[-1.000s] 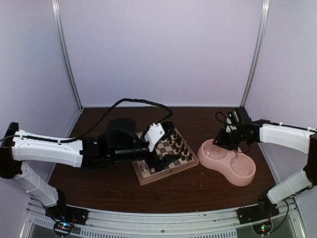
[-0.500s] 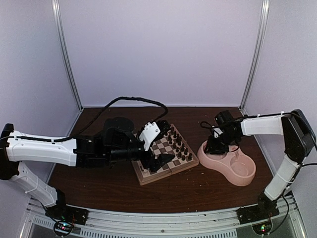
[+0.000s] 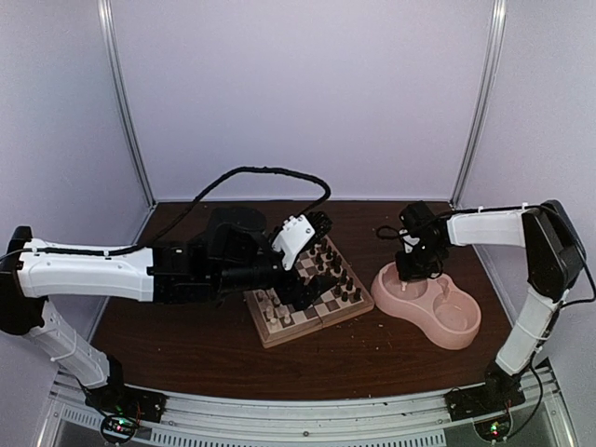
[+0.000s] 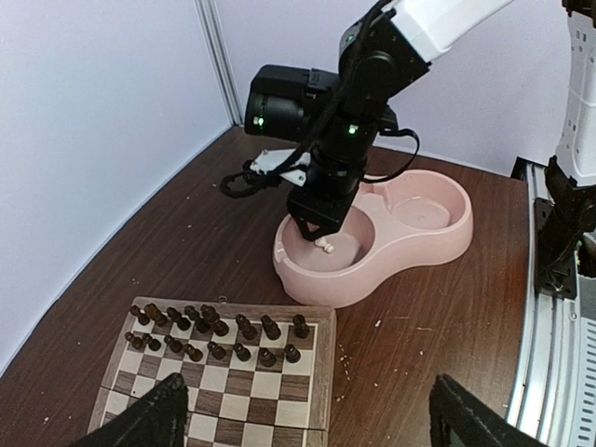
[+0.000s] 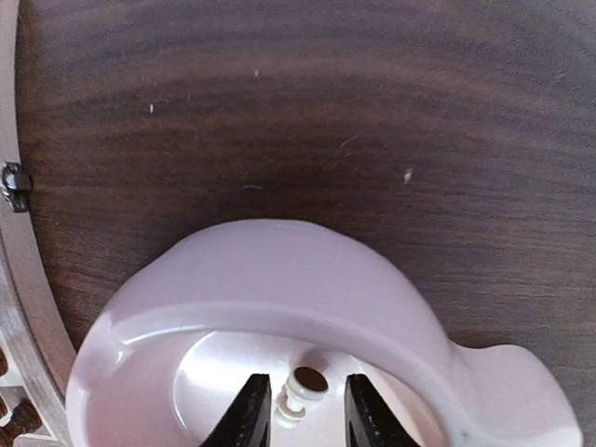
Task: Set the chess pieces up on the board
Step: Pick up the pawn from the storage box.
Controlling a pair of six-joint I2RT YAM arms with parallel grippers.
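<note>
Any lettering on the arms was too small to read; the only mark that stood out was a small green light (image 4: 352,128) glowing on the right arm's wrist housing. The right gripper (image 5: 305,402) pointed down into the pink double bowl (image 4: 391,270), in the compartment nearer the board (image 4: 233,393). One cream chess piece (image 5: 300,391) lay right between its fingertips, seen end-on with its round base toward the wrist camera. The two dark fingers (image 5: 253,410) stood narrowly apart on either side of the piece. A thin strip of pink showed between the piece and the finger on the right of that view, and contact on the other side could not be judged. From the left wrist view the same piece (image 4: 324,245) sat directly under the fingertips, low inside the compartment. The left gripper (image 4: 312,424) hung over the near part of the board with its fingers spread wide, one tip at each lower corner of its own view and nothing between them. Ahead of it, dark pieces (image 4: 219,335) filled two rows along the board's edge that faced the bowl. In the overhead view a few cream pieces (image 3: 277,312) stood at the opposite edge of the board, partly hidden by the left arm. The board lay on the dark wooden table (image 4: 438,345), just beside the bowl without touching it.
</note>
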